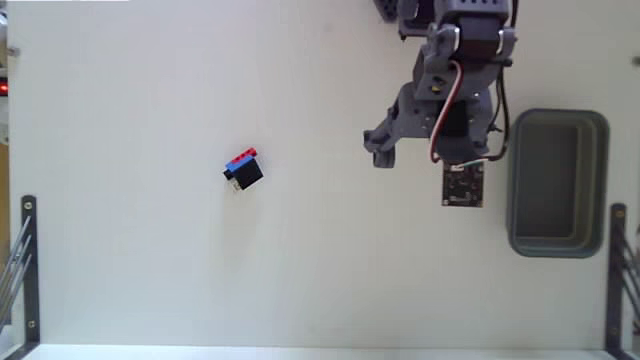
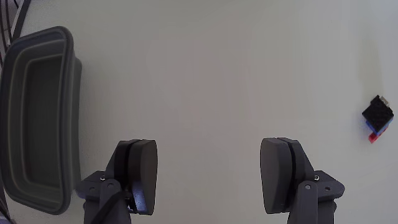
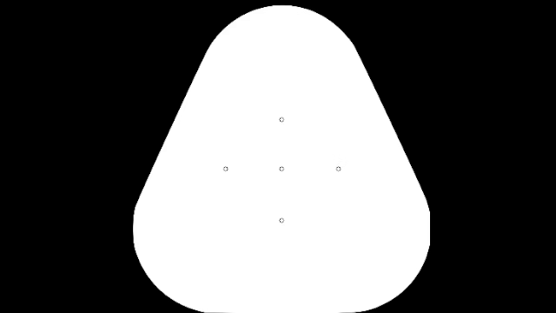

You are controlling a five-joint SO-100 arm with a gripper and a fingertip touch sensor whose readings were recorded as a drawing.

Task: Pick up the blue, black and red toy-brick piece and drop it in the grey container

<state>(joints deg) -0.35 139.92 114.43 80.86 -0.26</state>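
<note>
The toy-brick piece (image 1: 243, 169) is a small black block with a blue and a red brick along its top edge, lying alone on the white table left of centre in the fixed view. In the wrist view the toy-brick piece (image 2: 377, 117) sits at the far right edge. The grey container (image 1: 557, 182) lies at the right, empty; in the wrist view the container (image 2: 37, 118) fills the left side. My gripper (image 1: 422, 165) hangs between the two, nearer the container, open with nothing between its fingers (image 2: 140, 174), well apart from the brick. In the wrist view the gripper (image 2: 209, 149) faces bare table.
A small circuit board (image 1: 463, 186) with wires rides on the wrist. Dark metal brackets (image 1: 24, 265) stand at the table's left edge and another bracket (image 1: 620, 270) at the right edge. The arm's base (image 1: 450, 15) is at the top.
</note>
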